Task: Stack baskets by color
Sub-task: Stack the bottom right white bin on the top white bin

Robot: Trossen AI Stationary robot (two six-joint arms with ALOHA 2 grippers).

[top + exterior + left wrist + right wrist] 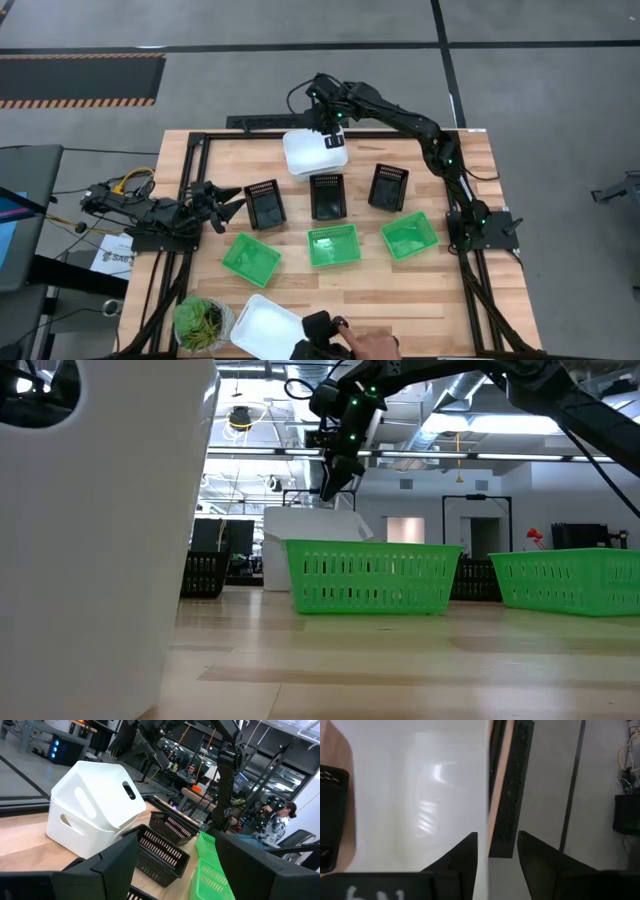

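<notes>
I see the white baskets stacked at the table's far edge, the upper one sitting tilted in the lower. My right gripper hovers over their far rim, fingers released. The left gripper waits open beside a black basket.

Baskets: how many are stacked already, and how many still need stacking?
Two white baskets sit stacked at the far edge, the top one tilted. The right gripper is over them, fingers open astride the rim. A person's hand is beside the third white basket. Three black baskets and three green baskets lie unstacked.
</notes>
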